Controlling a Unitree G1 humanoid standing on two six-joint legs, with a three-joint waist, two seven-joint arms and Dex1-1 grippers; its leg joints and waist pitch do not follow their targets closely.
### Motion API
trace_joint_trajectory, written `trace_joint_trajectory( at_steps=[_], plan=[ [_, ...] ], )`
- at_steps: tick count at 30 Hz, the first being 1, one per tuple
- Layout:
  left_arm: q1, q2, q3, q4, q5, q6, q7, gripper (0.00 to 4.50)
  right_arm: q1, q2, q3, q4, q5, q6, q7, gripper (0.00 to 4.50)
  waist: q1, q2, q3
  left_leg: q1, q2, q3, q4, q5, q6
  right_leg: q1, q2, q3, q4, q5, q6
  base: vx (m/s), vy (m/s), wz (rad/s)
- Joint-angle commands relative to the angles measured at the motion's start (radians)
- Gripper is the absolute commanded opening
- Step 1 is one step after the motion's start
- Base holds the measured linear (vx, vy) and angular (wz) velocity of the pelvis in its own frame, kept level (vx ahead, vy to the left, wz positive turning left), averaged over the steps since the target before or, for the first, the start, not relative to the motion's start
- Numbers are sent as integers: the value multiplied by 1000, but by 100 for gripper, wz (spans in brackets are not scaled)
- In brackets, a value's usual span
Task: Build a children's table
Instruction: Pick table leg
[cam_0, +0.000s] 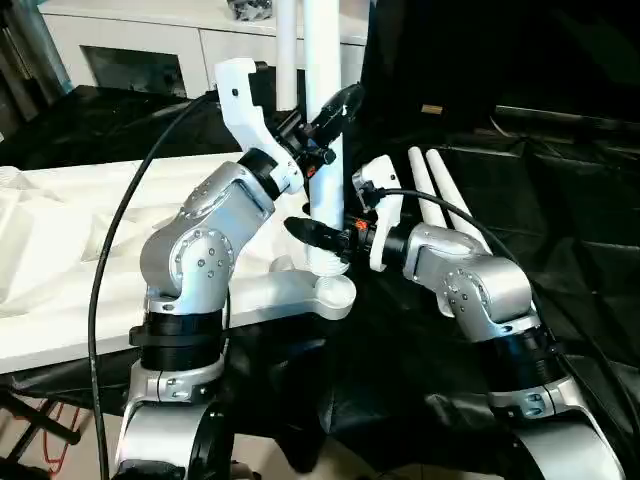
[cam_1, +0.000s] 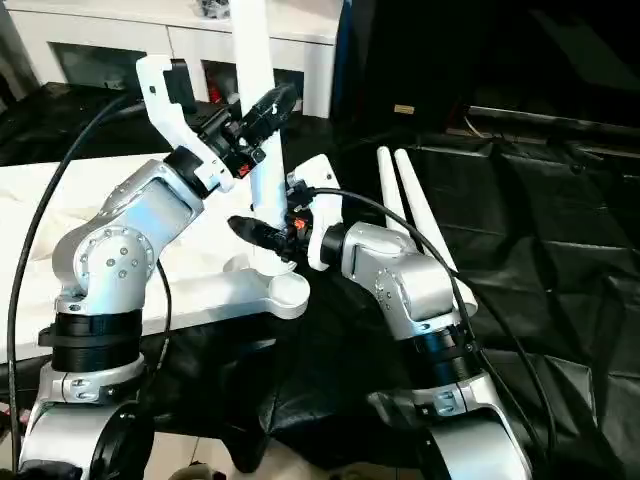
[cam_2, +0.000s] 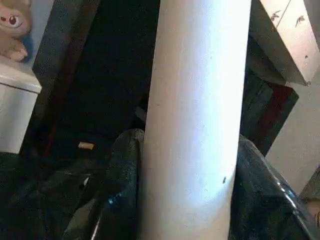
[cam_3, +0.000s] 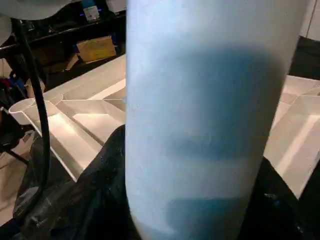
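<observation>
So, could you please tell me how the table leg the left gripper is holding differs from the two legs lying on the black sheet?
The held leg is upright, just off the tabletop's corner socket; the two spare legs lie flat, side by side. The left gripper clasps the held leg; the spare legs are untouched. All are white tubes.

Both silver forearms reach forward and bend in toward the middle. The left gripper (cam_0: 322, 135) sits higher, its wrist cocked up and its black fingers closed around the upright white leg (cam_0: 322, 60). The right gripper (cam_0: 322, 238) sits lower and nearer, pointing left, its fingers nearly shut beside the same leg near its foot.
</observation>
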Motion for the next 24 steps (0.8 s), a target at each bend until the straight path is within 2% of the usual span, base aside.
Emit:
trace_joint_trajectory(
  at_steps=[1, 3, 4, 7, 9, 12, 15, 16, 18, 21, 24],
  plan=[
    [2, 2, 5, 1, 11, -9, 11, 195, -10, -5, 24, -27, -20, -42, 17, 197, 0, 8, -80, 7, 12, 0, -66, -169, -16, 60, -62, 42, -70, -220, -141, 0, 0, 0],
    [3, 6, 3, 1, 7, -6, 3, 193, -17, -8, 5, -16, 7, -23, 28, 197, 1, 9, -80, 8, 11, 1, -65, -170, -14, 60, -62, 42, -71, -218, -142, 0, 0, 0],
    [3, 6, 3, 1, 7, -6, 3, 193, -17, -8, 5, -16, 7, -23, 28, 267, 0, 8, -80, 8, 11, 1, -65, -172, -13, 59, -62, 42, -71, -220, -143, 0, 0, 0],
    [4, 23, -6, -1, -3, 7, -36, 191, -38, -45, -11, -17, 41, 17, 75, 268, 0, 7, -78, 9, 12, 1, -66, -185, -9, 60, -61, 42, -73, -239, -137, 0, 0, 0],
    [4, 32, -13, -2, -9, 11, -57, 185, -48, -66, -9, -14, 43, 32, 98, 307, 0, 5, -79, 9, 12, 0, -65, -178, -8, 60, -61, 41, -73, -242, -135, 0, 0, 0],
    [6, 55, -33, -2, -32, 20, -124, 182, -82, -128, -20, 13, 62, 76, 173, 313, 3, 4, -80, 9, 11, 1, -63, -168, -2, 61, -61, 42, -71, -241, -141, 0, 0, 0],
    [8, 63, -39, -2, -36, 20, -144, 182, -90, -143, -25, 19, 75, 96, 196, 313, 4, 2, -81, 6, 12, 2, -62, -148, 4, 62, -62, 42, -67, -210, -154, 0, 0, 0],
    [6, 73, -47, 2, -48, 30, -178, 182, -103, -172, -25, 30, 94, 128, 242, 313, 3, 0, -81, 5, 10, 2, -61, -146, 5, 63, -62, 41, -67, -208, -157, 0, 0, 0],
    [5, 81, -53, 4, -52, 34, -197, 182, -111, -187, -22, 38, 102, 151, 264, 313, 5, 2, -82, 6, 10, 2, -60, -139, 10, 64, -61, 42, -66, -200, -166, 0, 0, 0],
    [-2, 87, -55, 0, -76, 47, -231, 182, -129, -219, 22, 68, 84, 180, 292, 313, 3, 2, -81, 7, 11, 2, -60, -146, 7, 64, -62, 40, -66, -209, -175, 0, 0, 0],
    [-1, 90, -60, -7, -92, 62, -252, 182, -131, -218, 32, 73, 85, 185, 306, 313, 3, 1, -80, 6, 11, 3, -59, -151, 5, 64, -64, 41, -68, -227, -169, 0, 0, 0]
  ],
)
